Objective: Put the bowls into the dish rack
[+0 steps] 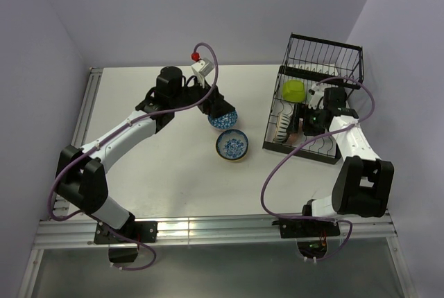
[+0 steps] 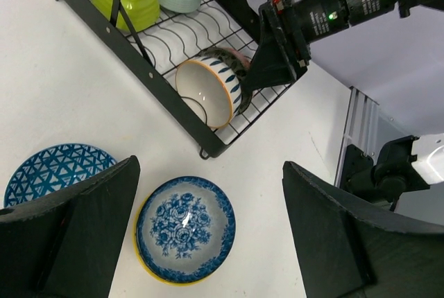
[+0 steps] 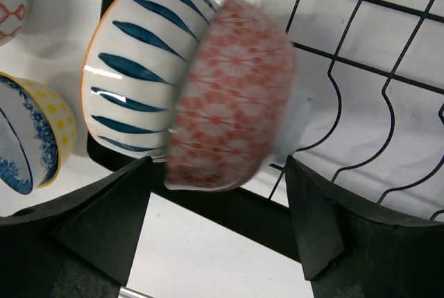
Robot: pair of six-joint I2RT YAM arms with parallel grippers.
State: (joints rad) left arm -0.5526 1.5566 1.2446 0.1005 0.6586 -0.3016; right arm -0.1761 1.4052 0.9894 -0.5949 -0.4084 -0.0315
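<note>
Table (image 1: 159, 180) carries dish rack (image 2: 128, 53), floral bowl (image 1: 232, 145) (upright).

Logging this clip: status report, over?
Left gripper open above floral bowl and triangle-pattern bowl on table. Right gripper open at pink bowl, on edge in dish rack. No obstruction seen.

Under the left end effector (image 2: 209, 165), one bowl (image 2: 184, 228) lies on the tabletop (image 2: 69, 104) between the fingers, with another bowl (image 2: 55, 171) by the left finger. The dish rack (image 2: 139, 62) stands beyond them. Before the right end effector (image 3: 218, 163), two bowls (image 3: 222, 97) lean together in the rack.
</note>
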